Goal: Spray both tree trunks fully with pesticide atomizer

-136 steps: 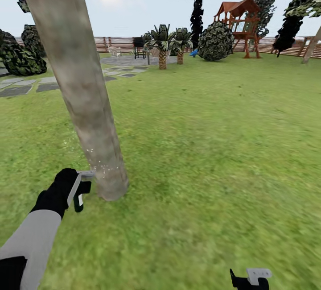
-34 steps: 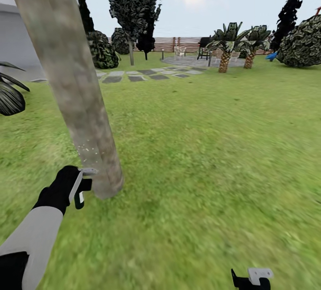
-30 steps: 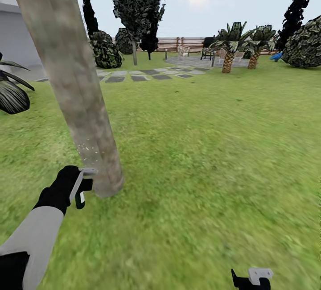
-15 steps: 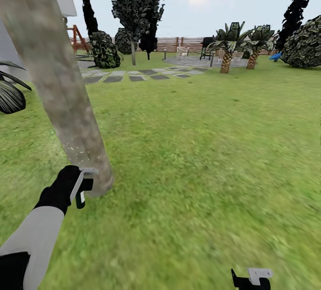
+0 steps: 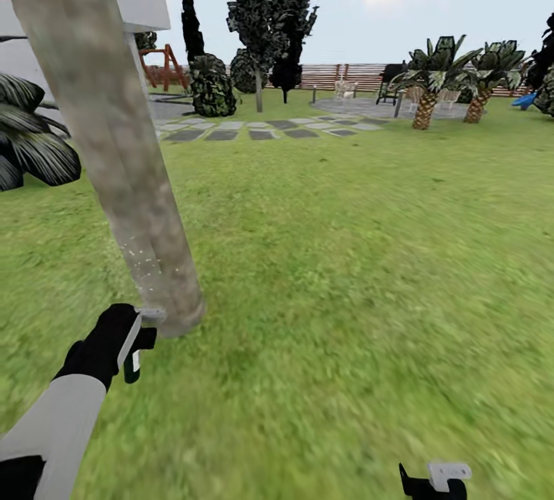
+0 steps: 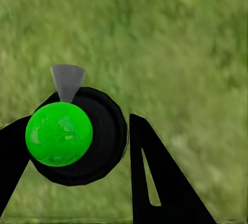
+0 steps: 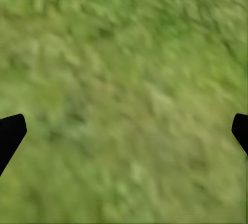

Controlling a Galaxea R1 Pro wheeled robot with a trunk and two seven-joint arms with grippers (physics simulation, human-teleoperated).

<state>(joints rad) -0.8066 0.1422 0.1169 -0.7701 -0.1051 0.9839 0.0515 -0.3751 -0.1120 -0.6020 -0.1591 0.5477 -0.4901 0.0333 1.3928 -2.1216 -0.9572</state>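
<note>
Green atomizer (image 5: 137,336) stands upright, nozzle facing trunk (image 5: 123,154).

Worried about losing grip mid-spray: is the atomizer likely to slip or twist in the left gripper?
Probably rigid: the pesticide atomizer looks like a hard, round-bodied bottle. That smooth curved body could rotate between the left gripper's fingers. It looks small beside the tree trunk, so likely light.

The trunk (image 5: 115,146) is cut off by the top edge. The right gripper (image 5: 432,483) is cropped at the bottom edge. The grass (image 7: 124,79) is blurred.
</note>
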